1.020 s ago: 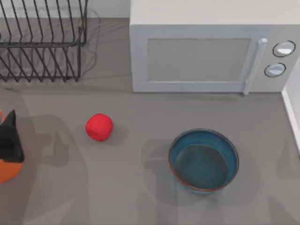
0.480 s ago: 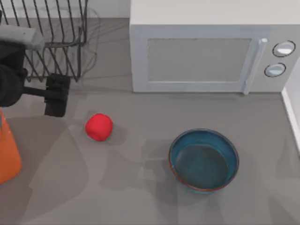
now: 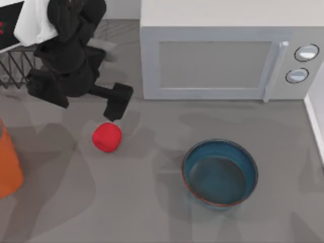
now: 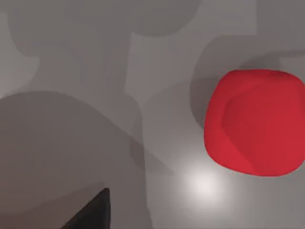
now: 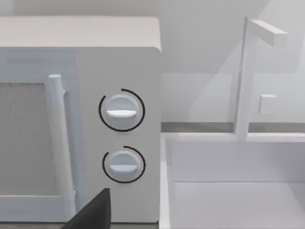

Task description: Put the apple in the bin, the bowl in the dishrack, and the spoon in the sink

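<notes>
The red apple [image 3: 107, 136] lies on the grey counter at the left, and looms large in the left wrist view [image 4: 255, 123]. My left gripper [image 3: 117, 103] hangs just behind and slightly left of it, open, holding nothing. The blue-teal bowl [image 3: 220, 173] stands upright to the right, near the front. The orange bin [image 3: 7, 164] pokes in at the left edge. My left arm covers most of the black wire dishrack [image 3: 12, 71] at the back left. The white sink [image 5: 233, 191] is at the far right. The spoon is out of view. My right arm stays parked toward the right.
A white microwave [image 3: 223, 55] fills the back middle and right, its knobs [image 5: 121, 112] close to the right wrist camera. A white faucet [image 5: 248, 76] rises behind the sink. Open counter lies between the apple and the bowl.
My left arm has swung in from the left edge to the right, and its gripper now hangs just behind the apple. The apple and the bowl have not moved.
</notes>
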Motion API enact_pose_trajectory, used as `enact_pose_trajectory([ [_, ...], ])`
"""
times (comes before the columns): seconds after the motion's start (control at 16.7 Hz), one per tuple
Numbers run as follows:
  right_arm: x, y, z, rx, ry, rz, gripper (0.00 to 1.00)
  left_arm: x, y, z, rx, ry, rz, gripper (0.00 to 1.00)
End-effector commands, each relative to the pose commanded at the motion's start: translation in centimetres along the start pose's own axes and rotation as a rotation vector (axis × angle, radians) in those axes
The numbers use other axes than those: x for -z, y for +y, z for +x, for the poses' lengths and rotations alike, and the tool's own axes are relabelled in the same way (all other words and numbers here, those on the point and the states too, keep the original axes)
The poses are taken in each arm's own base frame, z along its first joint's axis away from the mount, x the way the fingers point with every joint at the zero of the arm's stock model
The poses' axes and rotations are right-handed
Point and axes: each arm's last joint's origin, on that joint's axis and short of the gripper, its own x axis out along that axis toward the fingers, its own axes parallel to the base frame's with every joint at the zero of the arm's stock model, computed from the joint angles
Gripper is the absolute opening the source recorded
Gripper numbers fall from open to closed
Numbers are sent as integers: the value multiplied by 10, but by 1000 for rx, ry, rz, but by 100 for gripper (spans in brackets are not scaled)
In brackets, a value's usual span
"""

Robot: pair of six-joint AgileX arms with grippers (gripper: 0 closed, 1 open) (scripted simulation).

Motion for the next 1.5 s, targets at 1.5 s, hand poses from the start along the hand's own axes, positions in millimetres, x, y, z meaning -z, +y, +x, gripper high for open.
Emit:
enact_pose_trajectory([
  [1.5, 0, 0, 0, 0, 0, 0, 100, -15, -18, 109, -3, 157, 41, 92],
])
